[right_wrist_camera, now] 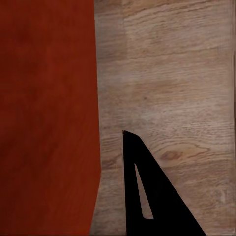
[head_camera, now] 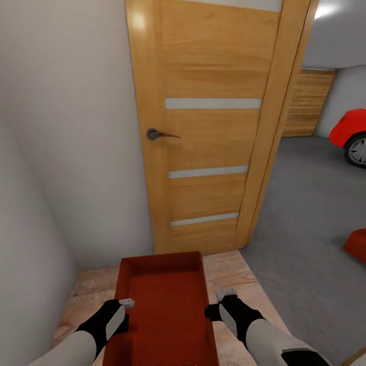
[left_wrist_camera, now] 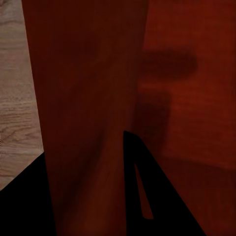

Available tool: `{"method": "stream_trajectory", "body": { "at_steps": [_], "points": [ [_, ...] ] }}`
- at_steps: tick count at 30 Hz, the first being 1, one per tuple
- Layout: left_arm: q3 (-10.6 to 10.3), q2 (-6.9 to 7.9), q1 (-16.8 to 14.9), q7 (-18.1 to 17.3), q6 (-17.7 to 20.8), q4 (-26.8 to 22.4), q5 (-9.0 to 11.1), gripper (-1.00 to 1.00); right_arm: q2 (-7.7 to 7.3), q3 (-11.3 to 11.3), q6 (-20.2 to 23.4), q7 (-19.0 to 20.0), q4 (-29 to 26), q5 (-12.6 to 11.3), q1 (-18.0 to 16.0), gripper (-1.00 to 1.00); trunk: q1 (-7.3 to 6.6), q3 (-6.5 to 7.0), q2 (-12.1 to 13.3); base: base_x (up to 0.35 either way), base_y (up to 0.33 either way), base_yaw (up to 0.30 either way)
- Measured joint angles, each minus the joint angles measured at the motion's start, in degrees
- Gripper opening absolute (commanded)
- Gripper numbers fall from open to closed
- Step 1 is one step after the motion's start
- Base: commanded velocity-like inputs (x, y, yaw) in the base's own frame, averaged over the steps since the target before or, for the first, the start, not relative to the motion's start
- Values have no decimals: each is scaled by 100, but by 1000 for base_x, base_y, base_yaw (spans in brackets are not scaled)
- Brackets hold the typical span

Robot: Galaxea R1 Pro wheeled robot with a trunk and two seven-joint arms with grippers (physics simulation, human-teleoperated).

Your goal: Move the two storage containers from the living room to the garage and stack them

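The carrying step is in hand: the left gripper and right gripper clamp the storage container by its long walls above the wood-plank floor beside the open door, so next I judge a turn right onto the garage floor toward the other container.

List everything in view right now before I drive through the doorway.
Container: 1, orange-red, held between both grippers over the wood floor.
Second container: 1, orange-red, corner showing on the garage floor at right.
Door: 1, light wood with pale strips and a dark handle, straight ahead.
Car: 1, red, in the garage at right.
Garage door: 1, wooden, far wall.
Wood floor: light planks, underfoot.
Garage floor: grey, beyond the threshold.
Left gripper: at the container's left wall.
Right gripper: at its right wall.
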Motion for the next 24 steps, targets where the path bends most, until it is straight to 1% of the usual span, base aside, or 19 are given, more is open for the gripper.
{"method": "stream_trajectory", "body": {
  "at_steps": [7, 9, 11, 13, 18, 20, 24],
  "points": [
    [13, 1, 0, -4, 12, -40, -49, -100, 2, -1, -1, 4, 7, -6, 0, -100, 0, 25, 0, -286, 193, -280],
    [21, 1, 0, -4, 12, -32, -49, -100, 2, 1, -1, 5, 7, -5, 1, -100, -2, 33, 0, -131, 287, -281],
    [25, -3, 0, -7, 22, -72, -97, -100, 1, 1, -2, 8, 9, -10, 1, -100, -3, 40, 0, -43, 317, -281],
    [21, -6, 1, -5, 31, -116, -132, -100, 2, 1, -2, 5, 8, -8, 0, -100, -3, 47, 0, -16, 327, -280],
    [26, -7, 1, -6, 34, -121, -144, -100, 1, 1, -1, 1, 9, -9, 0, -100, -3, 65, 0, 17, 333, -280],
    [31, -9, 1, -7, 33, -118, -149, -100, 0, 1, -2, 0, 11, -11, 1, -100, -5, 72, 0, 189, 267, -190],
    [44, -15, 3, -8, 42, -139, -178, -100, -1, 4, -3, -3, 9, -15, 0, -100, -6, 75, 0, 295, 167, -46]
  ]
}}
